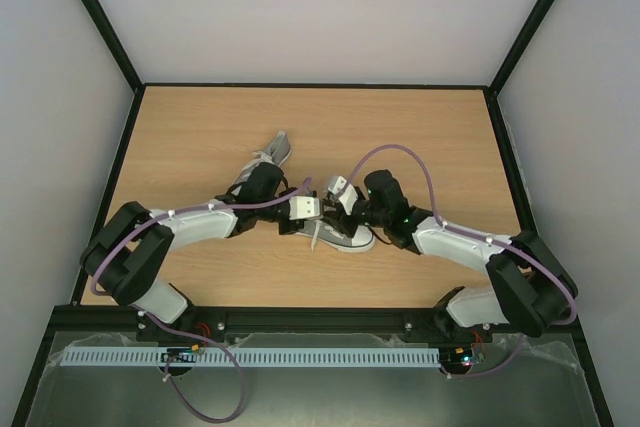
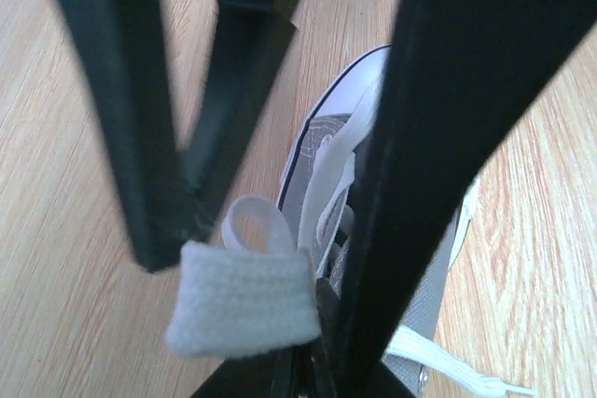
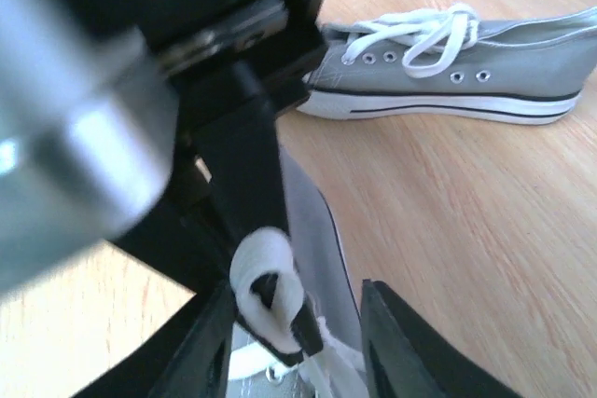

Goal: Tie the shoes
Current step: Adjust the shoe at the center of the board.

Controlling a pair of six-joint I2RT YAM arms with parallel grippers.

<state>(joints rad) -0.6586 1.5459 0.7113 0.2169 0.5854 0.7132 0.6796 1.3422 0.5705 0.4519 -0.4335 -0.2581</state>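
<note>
My left gripper [image 1: 318,215] is clamped on a loop of lace [image 3: 261,272] above the near shoe [image 1: 345,239], mid-table [image 1: 430,137]. My right gripper [image 3: 300,347] hangs spread around that loop. The far shoe [image 1: 272,157] lies at ten o'clock from the near one.

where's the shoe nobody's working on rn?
Top external view: the far shoe lies left of centre on the table, just beyond the left arm, behind and left of the near shoe.
</note>
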